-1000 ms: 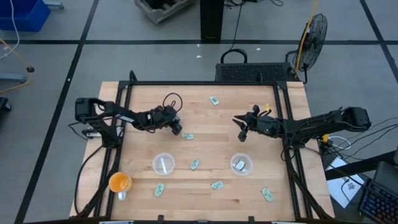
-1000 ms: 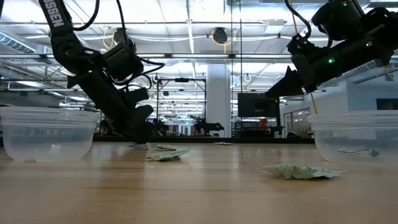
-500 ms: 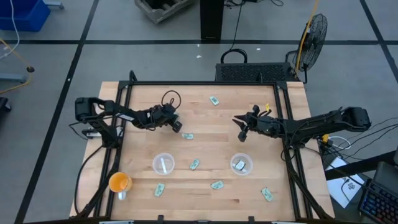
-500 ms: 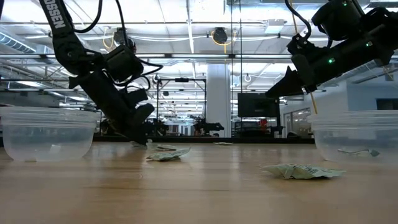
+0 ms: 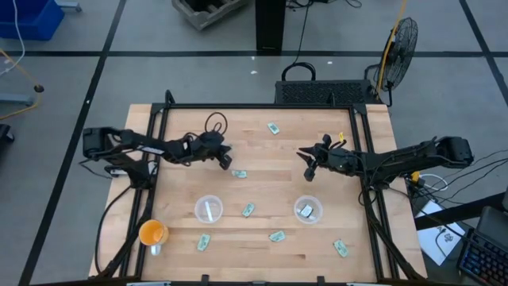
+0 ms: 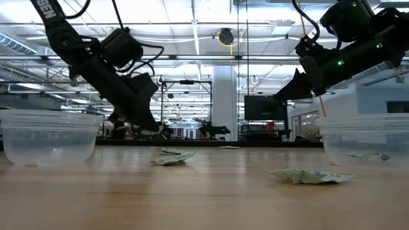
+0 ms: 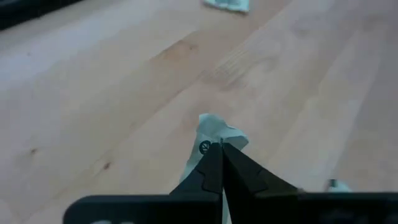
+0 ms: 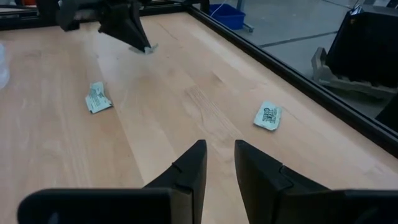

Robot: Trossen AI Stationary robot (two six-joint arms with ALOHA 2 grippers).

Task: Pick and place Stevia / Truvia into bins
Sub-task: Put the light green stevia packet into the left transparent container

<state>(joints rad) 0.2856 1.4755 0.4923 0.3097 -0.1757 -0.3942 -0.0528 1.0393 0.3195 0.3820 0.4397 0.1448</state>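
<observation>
Pale wooden tabletop [image 5: 262, 151] carries two clear cups: the left cup [image 5: 209, 209] and the right cup [image 5: 308, 210], each with a packet inside. Up-table from the left cup, the left gripper [image 5: 226, 161] hangs above the wood with its fingers pinched shut on a pale green packet [image 7: 214, 134]. Another packet [image 5: 240, 174] lies just beside that gripper, to its right. More packets lie between the two cups [image 5: 248, 210] and nearer the front edge [image 5: 276, 236]. The right gripper [image 5: 309, 171] hovers above the wood up-table from the right cup, fingers slightly parted and holding nothing. An orange cup [image 5: 152, 233] stands left of the left cup.
</observation>
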